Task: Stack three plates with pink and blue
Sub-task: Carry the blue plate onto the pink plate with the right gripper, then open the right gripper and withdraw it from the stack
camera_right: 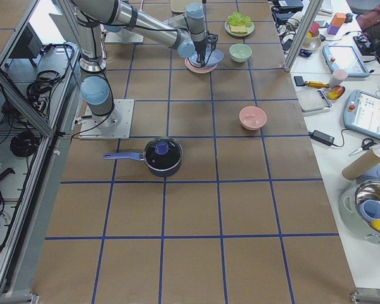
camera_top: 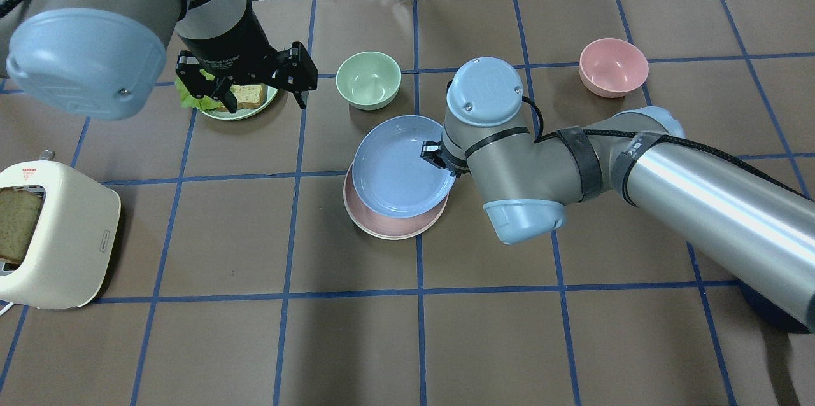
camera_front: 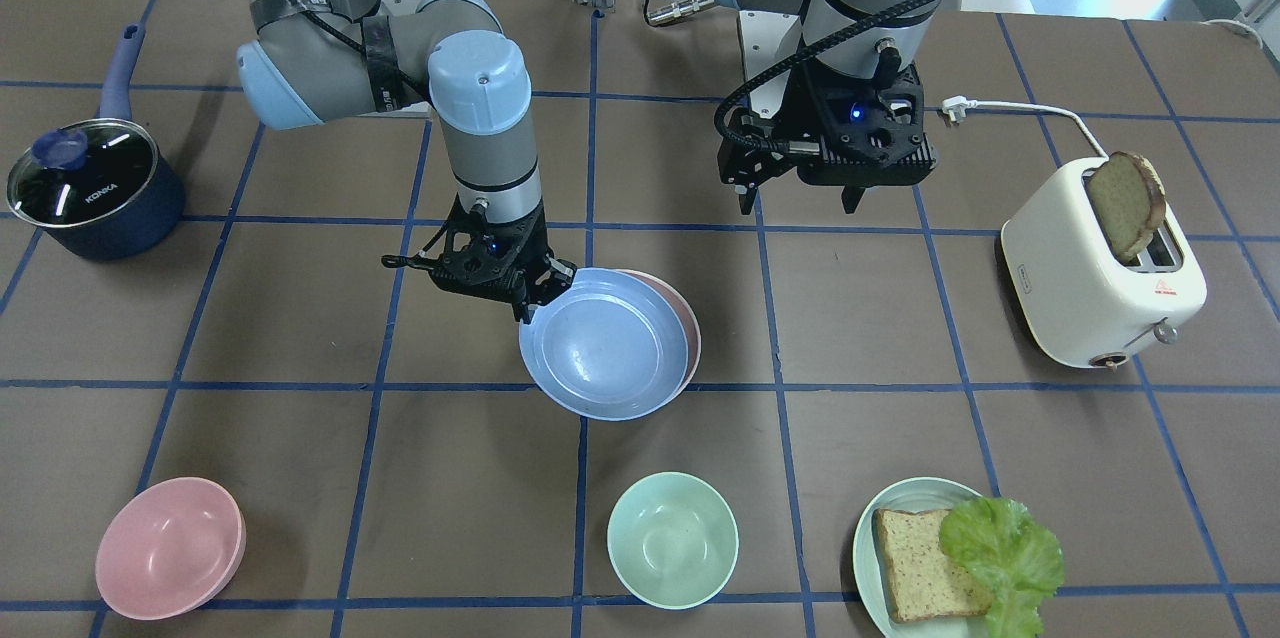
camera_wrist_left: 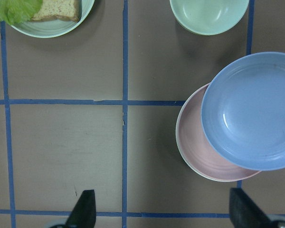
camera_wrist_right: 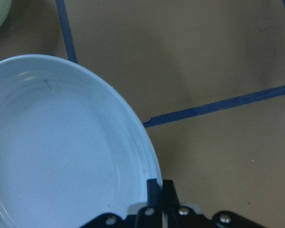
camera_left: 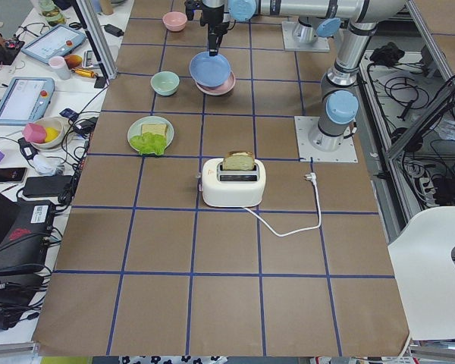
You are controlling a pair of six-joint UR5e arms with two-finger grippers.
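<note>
Overhead exterior: my right gripper pinches the blue plate by its rim, off-centre over the pink plate, not yet released. My left gripper is spread wide and empty. I can't find a 3rd plate.

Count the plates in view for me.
3: the blue plate, held in the right pincer and overlapping the pink plate beneath it; the mint plate with bread and lettuce. Another may hide under the pink one.

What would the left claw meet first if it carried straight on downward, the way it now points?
Probably the bare table, just beside the pink plate. The left claw hangs open above that spot with nothing under it, though its height is hard to judge.
</note>
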